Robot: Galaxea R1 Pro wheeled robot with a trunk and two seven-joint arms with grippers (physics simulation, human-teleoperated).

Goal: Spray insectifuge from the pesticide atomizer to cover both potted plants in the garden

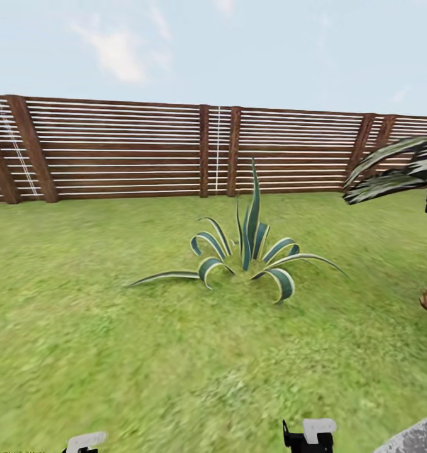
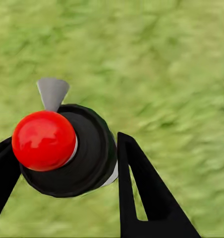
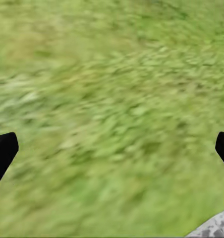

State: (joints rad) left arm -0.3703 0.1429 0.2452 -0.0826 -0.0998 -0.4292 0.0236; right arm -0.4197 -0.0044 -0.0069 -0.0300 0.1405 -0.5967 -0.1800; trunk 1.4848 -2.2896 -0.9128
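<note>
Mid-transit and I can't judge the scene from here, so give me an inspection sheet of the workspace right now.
Surface: grass lawn; a corner of the stone patio at lower right.
Job's things: pesticide atomizer held in the left claw, red cap and grey nozzle showing.
Clutter: striped-leaf plant in the grass ahead, no pot visible at its base.
Grippers: left claw shut on the atomizer; right claw open over grass, holding nothing.
Cables: nothing seen.
Surroundings: slatted wooden fence behind; palm at right.

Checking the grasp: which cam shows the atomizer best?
Left wrist view: the pesticide atomizer sits between the left gripper's fingers, red cap and grey nozzle toward the camera. The head and right wrist views give no look at it.
</note>
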